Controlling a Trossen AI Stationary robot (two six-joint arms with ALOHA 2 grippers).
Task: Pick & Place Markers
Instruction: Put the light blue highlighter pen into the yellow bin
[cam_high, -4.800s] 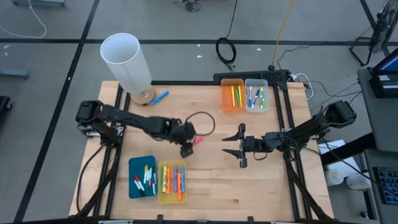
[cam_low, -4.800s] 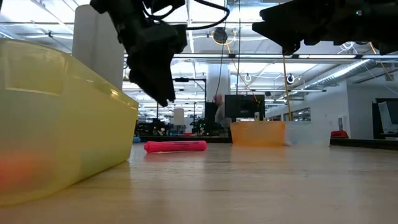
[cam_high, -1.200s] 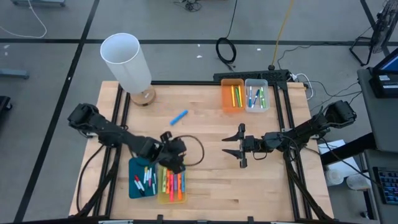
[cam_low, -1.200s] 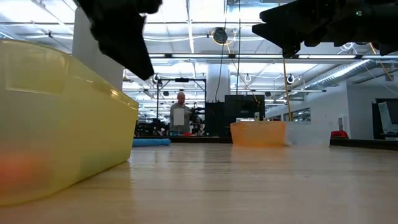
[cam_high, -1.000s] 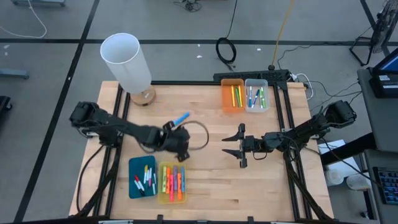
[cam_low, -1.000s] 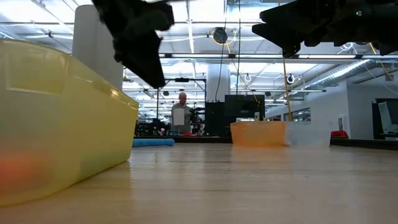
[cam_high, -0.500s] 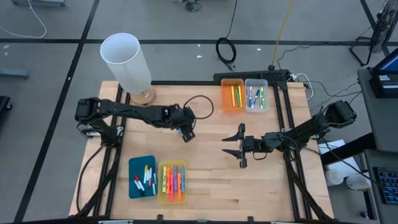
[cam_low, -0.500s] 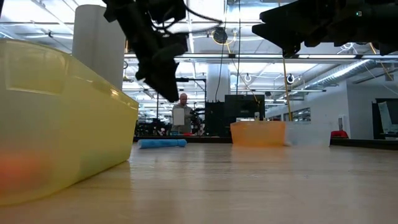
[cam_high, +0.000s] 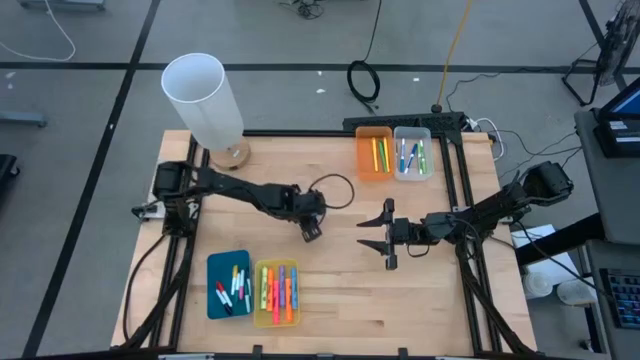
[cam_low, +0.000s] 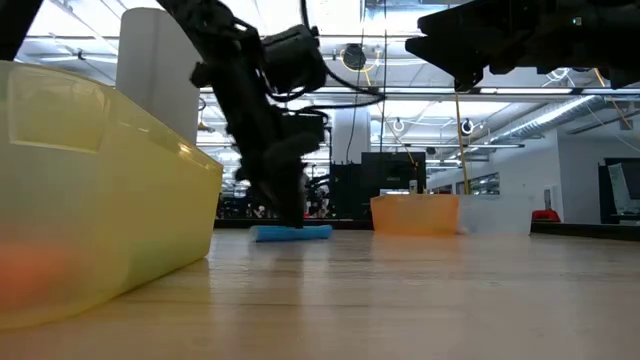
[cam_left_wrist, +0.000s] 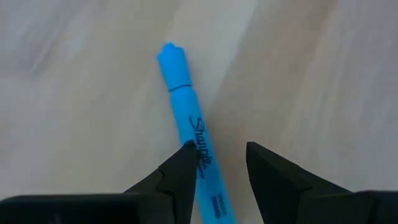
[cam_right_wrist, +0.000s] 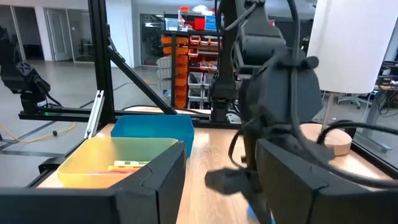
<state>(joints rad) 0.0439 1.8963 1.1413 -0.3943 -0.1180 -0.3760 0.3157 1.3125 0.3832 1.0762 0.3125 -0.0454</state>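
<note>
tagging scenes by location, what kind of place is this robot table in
Likely a large open robotics lab or workshop: exposed ceiling ducts, parts shelving with orange bins, and a monitor workstation behind the table.

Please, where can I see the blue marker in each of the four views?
High view: hidden under the left gripper, mid-table.
Low view: blue marker flat on the table, below that gripper.
Left wrist view: centre, slanted, its near end beside one finger.
Right wrist view: cannot tell.
Shared landmark: yellow bin.
</note>
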